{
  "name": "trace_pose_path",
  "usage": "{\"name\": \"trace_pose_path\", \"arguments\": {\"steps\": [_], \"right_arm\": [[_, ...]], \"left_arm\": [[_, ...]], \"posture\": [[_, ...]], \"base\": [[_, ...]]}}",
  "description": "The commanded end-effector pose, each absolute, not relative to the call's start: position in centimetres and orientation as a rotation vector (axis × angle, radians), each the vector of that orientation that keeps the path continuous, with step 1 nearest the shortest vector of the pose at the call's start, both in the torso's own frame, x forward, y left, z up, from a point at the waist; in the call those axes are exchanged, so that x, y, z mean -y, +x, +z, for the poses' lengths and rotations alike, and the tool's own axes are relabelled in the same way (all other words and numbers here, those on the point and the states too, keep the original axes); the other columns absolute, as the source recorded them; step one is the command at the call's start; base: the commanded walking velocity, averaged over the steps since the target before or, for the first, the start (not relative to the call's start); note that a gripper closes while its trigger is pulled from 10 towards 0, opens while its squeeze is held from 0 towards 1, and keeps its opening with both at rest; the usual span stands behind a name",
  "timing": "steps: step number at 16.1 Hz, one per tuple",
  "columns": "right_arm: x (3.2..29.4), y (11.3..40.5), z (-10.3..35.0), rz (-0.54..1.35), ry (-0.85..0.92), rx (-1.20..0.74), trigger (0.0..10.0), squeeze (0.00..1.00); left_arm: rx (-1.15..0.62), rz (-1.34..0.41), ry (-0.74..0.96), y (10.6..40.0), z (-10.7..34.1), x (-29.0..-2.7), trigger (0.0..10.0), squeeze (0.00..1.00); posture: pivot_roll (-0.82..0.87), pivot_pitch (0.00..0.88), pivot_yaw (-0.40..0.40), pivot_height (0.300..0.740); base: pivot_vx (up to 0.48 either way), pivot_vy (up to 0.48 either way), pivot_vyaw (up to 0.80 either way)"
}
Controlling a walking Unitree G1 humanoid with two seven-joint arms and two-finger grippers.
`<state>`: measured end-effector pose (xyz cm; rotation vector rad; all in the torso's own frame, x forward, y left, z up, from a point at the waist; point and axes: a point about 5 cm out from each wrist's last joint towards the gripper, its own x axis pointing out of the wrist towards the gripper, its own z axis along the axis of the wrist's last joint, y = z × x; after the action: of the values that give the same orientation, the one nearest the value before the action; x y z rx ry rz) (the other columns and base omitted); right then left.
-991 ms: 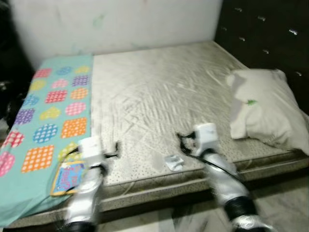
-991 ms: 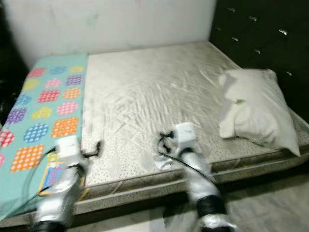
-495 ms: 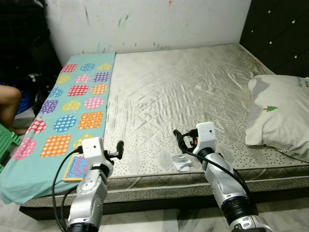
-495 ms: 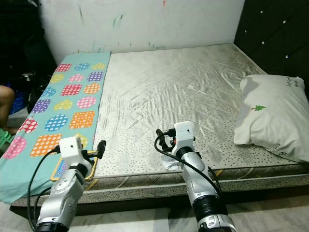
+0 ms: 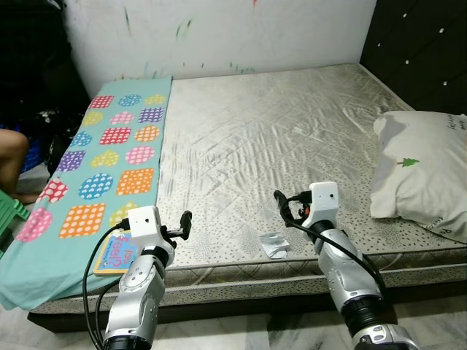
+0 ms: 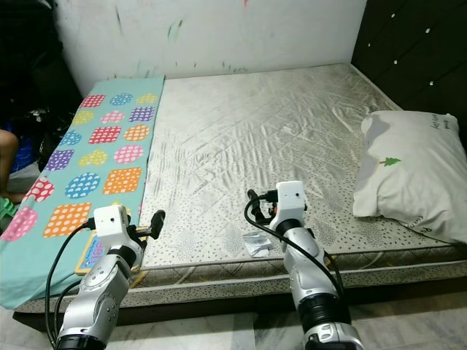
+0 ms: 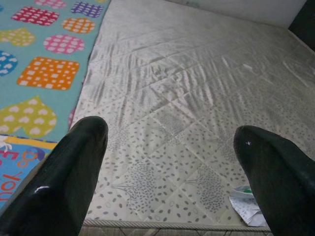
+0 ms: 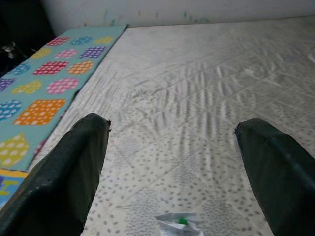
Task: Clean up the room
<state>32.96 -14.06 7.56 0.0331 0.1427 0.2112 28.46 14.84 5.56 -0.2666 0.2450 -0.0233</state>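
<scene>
so one bed (image 5: 292, 124), one pillow (image 5: 416, 171) at its right, one patterned mat (image 5: 95, 168) at its left, one book (image 5: 115, 253) on the mat's near end, one wrapper (image 5: 275, 245) near the front edge. left gripper (image 5: 185, 221) and right gripper (image 5: 280, 201) both spread wide, holding nothing, hovering over the mattress, wrapper between them. pillow cut off at right; a person's limb (image 5: 11, 157) partly out of frame at left.
</scene>
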Motion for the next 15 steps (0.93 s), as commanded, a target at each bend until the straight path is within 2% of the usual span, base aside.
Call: {"name": "trace_pose_path", "arguments": {"steps": [1,12,15], "right_arm": [[13.66,33.42,8.36,0.221,0.029,-0.115,10.0,0.0],[13.93,33.46,8.29,0.198,0.031,-0.115,10.0,0.0],[14.21,33.44,8.24,0.191,0.03,-0.114,10.0,0.0]], "left_arm": [[-0.228,-0.025,-0.253,28.54,5.92,-15.04,10.0,0.0],[-0.224,-0.029,-0.267,28.58,6.01,-15.04,10.0,0.0],[-0.23,-0.009,-0.286,28.6,5.96,-14.99,10.0,0.0]], "posture": [[-0.08,0.0,0.04,0.74],[-0.08,0.0,0.043,0.74],[-0.08,0.0,0.044,0.74]], "base": [[0.247,0.0,0.0],[0.284,0.0,0.0],[0.0,0.0,0.0]]}}
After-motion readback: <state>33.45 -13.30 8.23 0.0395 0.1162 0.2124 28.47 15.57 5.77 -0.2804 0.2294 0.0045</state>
